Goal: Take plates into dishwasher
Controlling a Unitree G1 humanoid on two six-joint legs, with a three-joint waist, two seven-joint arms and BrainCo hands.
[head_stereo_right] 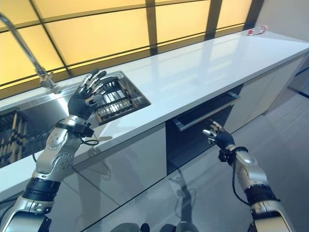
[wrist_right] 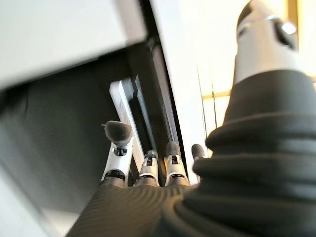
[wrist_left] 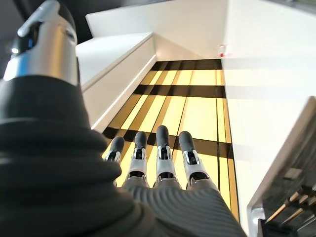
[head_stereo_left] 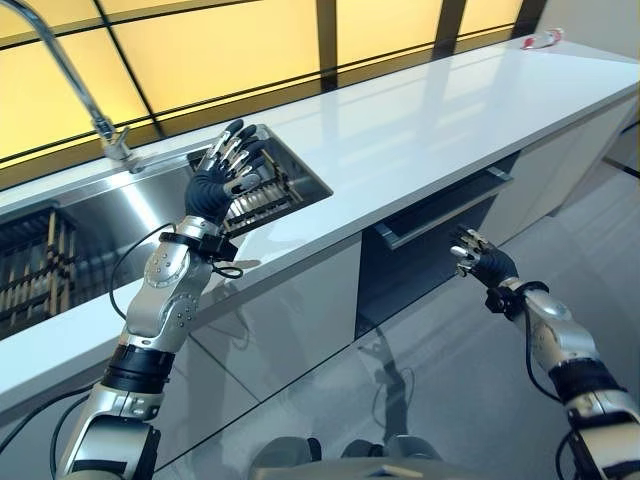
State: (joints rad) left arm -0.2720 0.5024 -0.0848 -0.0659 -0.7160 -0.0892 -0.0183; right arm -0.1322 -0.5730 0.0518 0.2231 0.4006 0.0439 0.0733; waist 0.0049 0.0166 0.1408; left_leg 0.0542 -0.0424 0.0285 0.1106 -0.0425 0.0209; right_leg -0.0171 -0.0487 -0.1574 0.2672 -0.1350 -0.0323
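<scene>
Warm backlight, bright and glossy kitchen

Yellow glow pours from the window panels (head_stereo_left: pixel 230 45) behind the counter (head_stereo_left: pixel 430 130), which shines with pale glare; the right wrist view is blurred, the dark dishwasher front (wrist_right: pixel 44 128) soft and unfocused.

The white worktop (head_stereo_left: pixel 420 130) held a steel sink (head_stereo_left: pixel 150 205). A small red-and-white object (head_stereo_left: pixel 541 40) lay at its far end.

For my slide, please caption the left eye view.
Left hand open above the sink; right hand near the dishwasher handle.

Faucet (head_stereo_left: pixel 70 85) over steel sink (head_stereo_left: pixel 150 205)
</scene>
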